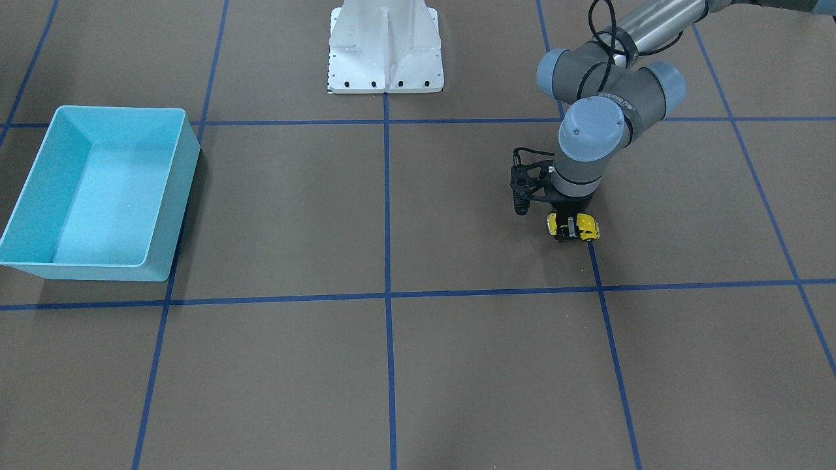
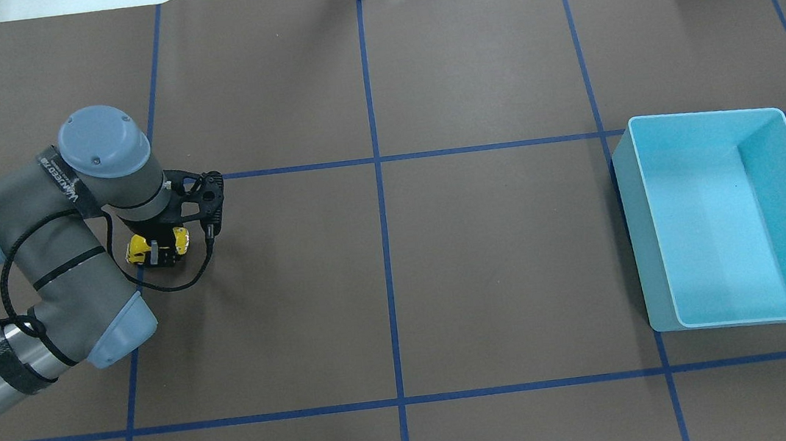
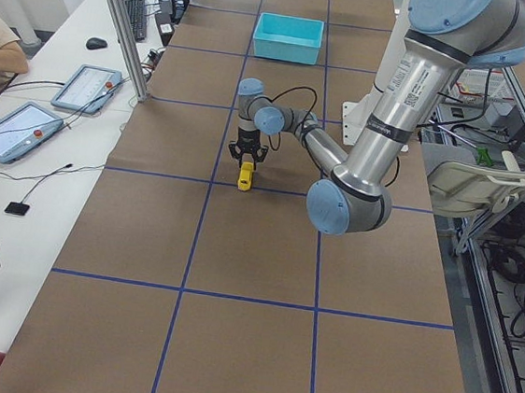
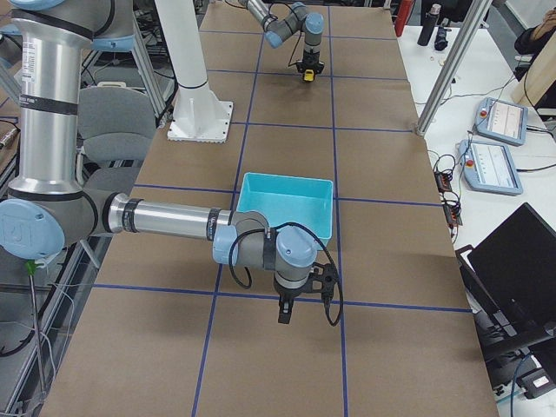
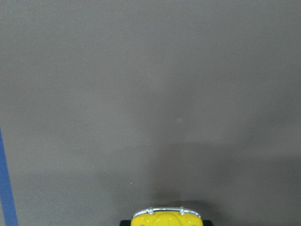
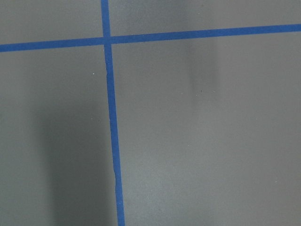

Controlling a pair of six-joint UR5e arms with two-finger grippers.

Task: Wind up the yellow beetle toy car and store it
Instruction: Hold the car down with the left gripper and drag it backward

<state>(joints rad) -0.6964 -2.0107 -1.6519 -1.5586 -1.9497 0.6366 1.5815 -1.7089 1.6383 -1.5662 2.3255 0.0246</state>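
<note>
The yellow beetle toy car point(image 1: 587, 227) sits low at the brown table surface, on the robot's left side, beside a blue tape line. My left gripper point(image 1: 571, 230) points straight down and is shut on the car's middle, with one finger point(image 2: 157, 252) across its body. The car also shows in the overhead view point(image 2: 138, 249) and at the bottom edge of the left wrist view point(image 5: 165, 220). My right gripper point(image 4: 284, 311) shows only in the exterior right view, held well above the table near the bin; I cannot tell whether it is open or shut.
A light-blue open bin point(image 2: 633, 237) stands on the robot's right side, with nothing in it; it also shows in the front view point(image 1: 177, 196). The white robot base plate point(image 1: 385, 49) is at the table's near edge. Blue tape lines grid the brown mat.
</note>
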